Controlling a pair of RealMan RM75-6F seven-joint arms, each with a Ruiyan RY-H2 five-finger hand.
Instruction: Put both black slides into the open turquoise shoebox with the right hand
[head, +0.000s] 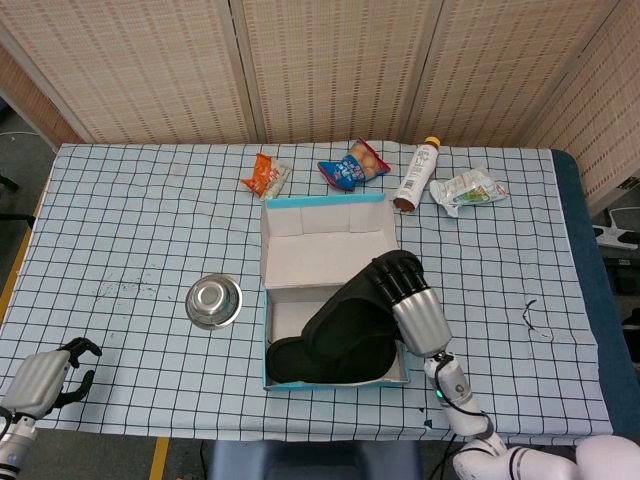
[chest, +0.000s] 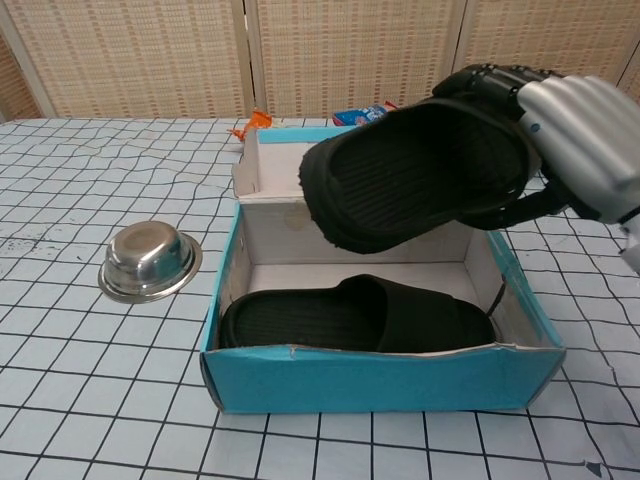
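One slide (chest: 350, 318) already lies in the shoebox (chest: 380, 380). Right hand (chest: 575, 130) fingers grip the second slide (chest: 420, 175), held above the box. Left hand (head: 40, 378) curled, holding nothing. Next, probably: lower beside the first, release.

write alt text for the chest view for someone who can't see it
The robot's right hand holds a black rubber slide tilted above an open turquoise cardboard shoebox, where a second black slide already lies flat. A small steel bowl sits upside down on the checked tablecloth to the box's left.
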